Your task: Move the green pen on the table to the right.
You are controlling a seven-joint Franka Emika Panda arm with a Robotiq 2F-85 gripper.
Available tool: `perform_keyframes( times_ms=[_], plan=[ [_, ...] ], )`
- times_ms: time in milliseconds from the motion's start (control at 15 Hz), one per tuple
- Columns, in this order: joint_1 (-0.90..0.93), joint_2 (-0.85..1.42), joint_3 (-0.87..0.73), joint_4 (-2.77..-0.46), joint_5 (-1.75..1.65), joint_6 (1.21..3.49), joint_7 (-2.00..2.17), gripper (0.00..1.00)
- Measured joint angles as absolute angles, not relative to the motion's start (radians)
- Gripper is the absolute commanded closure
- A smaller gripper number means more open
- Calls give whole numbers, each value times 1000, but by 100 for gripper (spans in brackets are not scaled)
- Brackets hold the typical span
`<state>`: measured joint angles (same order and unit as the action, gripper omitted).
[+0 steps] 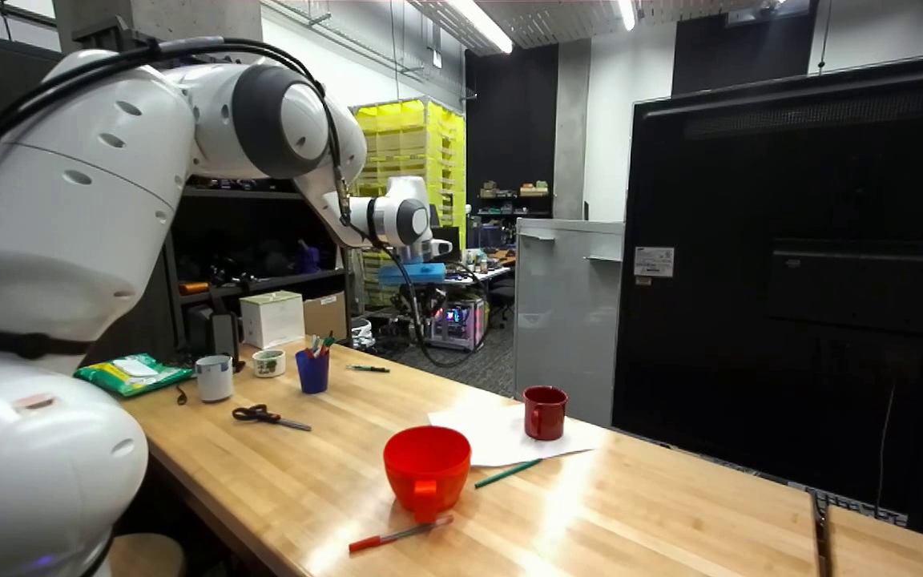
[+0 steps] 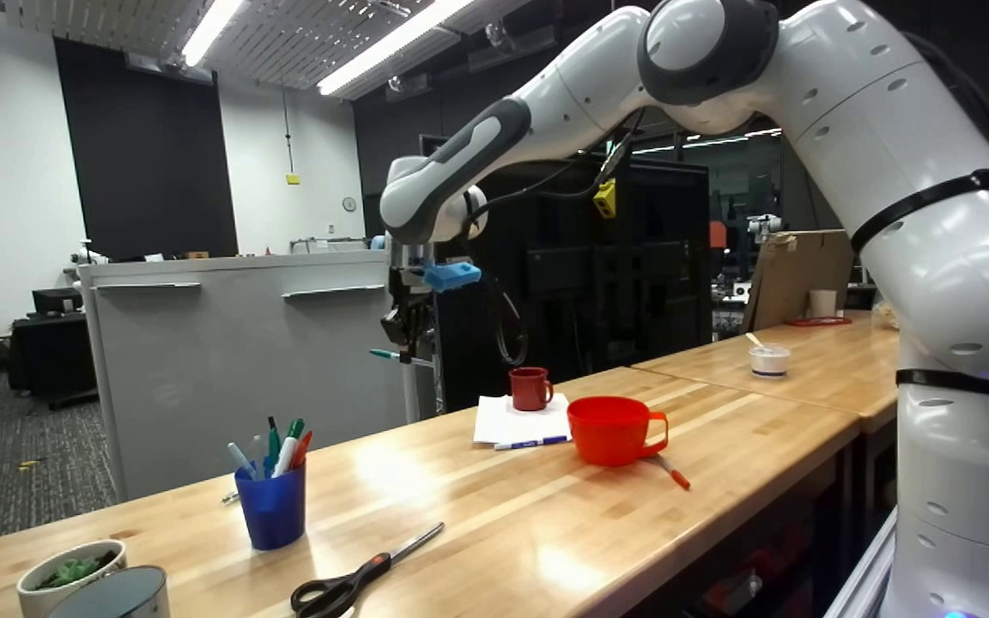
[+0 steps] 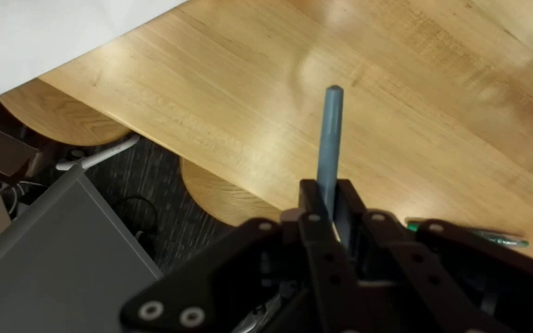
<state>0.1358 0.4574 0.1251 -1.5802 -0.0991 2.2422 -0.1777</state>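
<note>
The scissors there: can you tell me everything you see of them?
The scissors have black handles with a touch of orange near the pivot and slim, grey, metal-looking blades that appear closed. They lie flat on the table, pointing roughly toward the red bowl in both exterior views. Only the table visibly touches them.

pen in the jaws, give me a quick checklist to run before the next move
1. Jaws closed on the pen: ok, it sits between them in the wrist view.
2. Held pen clear of the table: ok, up in the air in an exterior view.
3. Right pen picked: cannot tell; the held one shows a green end in an exterior view, but a teal-green pen lies beside the red handled bowl.
4. Tabletop in the wrist view free of other pens: not ok, a green-and-clear pen lies there.
5. Jaws apart from the dark red mug and that bowl: ok in both exterior views.
</note>
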Motion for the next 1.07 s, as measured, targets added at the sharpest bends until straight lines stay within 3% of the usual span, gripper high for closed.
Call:
perform_keyframes(
  times_ms=[1067],
  plan=[
    [-69,219,-70,-1633,-37,2190,58,97]
  ],
)
